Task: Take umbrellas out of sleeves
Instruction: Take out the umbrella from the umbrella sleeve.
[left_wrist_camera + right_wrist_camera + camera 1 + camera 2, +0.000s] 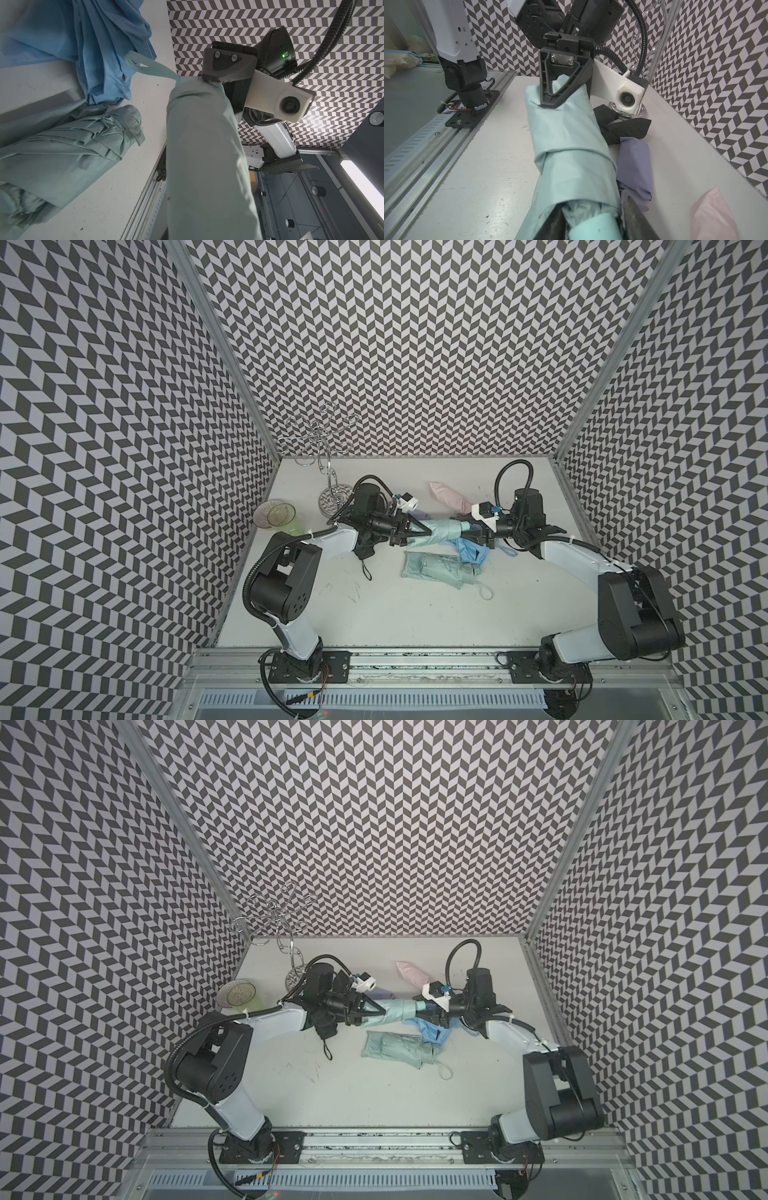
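The mint green umbrella [464, 526] is held level and raised off the middle of the table [374, 614], between the two grippers. Nearly all of it is inside its mint green sleeve [436, 531]. The sleeve is a smooth pale tube with one cross fold about halfway along. In the right wrist view its open mouth shows crumpled pleated fabric and a rounded mint handle [591, 230] poking out. A flat mint wrist loop [149, 65] trails from that end.

The left gripper [424, 531] has its fingers pinched narrow on the sleeve's closed end, bunching the cloth. The right gripper [473, 531] has its fingers part open on either side of the handle end, closing on the umbrella.

On the table just nearer the robot's base lies a second mint umbrella [440, 568], bare and wrinkled, with a pale loop at its end. Light blue fabric [471, 551] is heaped between it and the held one. A lilac roll [419, 515] lies just behind the sleeve, and a pink piece [449, 497] lies farther back. A black bundle [365, 547] with a strap sits under the left arm's wrist. Clear cups [276, 514] and a chrome stand [324, 472] are by the left wall.
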Controlling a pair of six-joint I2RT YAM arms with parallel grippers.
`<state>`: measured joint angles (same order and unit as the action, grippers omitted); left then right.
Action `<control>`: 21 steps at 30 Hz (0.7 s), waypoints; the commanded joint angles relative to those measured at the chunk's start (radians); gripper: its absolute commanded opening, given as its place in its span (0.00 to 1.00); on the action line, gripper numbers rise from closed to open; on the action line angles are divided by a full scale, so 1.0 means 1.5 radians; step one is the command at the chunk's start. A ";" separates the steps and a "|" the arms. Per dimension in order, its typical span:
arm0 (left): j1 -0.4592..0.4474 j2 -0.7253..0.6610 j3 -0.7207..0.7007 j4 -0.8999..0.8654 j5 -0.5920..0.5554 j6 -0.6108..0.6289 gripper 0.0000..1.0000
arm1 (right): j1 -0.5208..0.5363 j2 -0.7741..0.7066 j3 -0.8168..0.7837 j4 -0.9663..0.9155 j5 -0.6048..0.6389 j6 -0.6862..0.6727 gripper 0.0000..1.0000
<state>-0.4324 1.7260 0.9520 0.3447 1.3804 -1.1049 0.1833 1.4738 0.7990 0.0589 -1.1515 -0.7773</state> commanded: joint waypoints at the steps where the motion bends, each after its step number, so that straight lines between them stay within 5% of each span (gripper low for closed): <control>1: -0.009 -0.012 0.029 0.050 0.033 0.010 0.00 | 0.008 0.023 0.018 -0.041 -0.027 -0.065 0.43; 6: -0.006 -0.013 0.028 0.044 0.032 0.015 0.00 | 0.009 0.026 0.023 -0.053 -0.025 -0.072 0.18; 11: 0.004 -0.013 0.029 0.019 0.023 0.033 0.00 | 0.009 0.010 0.019 -0.057 -0.009 -0.072 0.13; 13: 0.011 -0.008 0.036 -0.002 0.017 0.042 0.16 | 0.009 0.005 0.010 -0.033 -0.015 -0.041 0.09; 15: 0.016 0.001 0.052 -0.035 0.010 0.064 0.49 | 0.009 -0.002 0.001 -0.018 -0.024 -0.019 0.07; 17: 0.019 0.013 0.073 -0.081 0.005 0.100 0.69 | 0.009 -0.005 -0.001 -0.004 -0.028 0.014 0.05; 21: 0.030 0.028 0.107 -0.127 -0.007 0.134 0.85 | 0.009 -0.014 0.000 -0.018 -0.037 0.030 0.03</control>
<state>-0.4019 1.7554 1.0615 0.1955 1.3605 -0.9764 0.1913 1.4887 0.8066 0.0113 -1.1465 -0.7452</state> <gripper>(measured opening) 0.833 0.286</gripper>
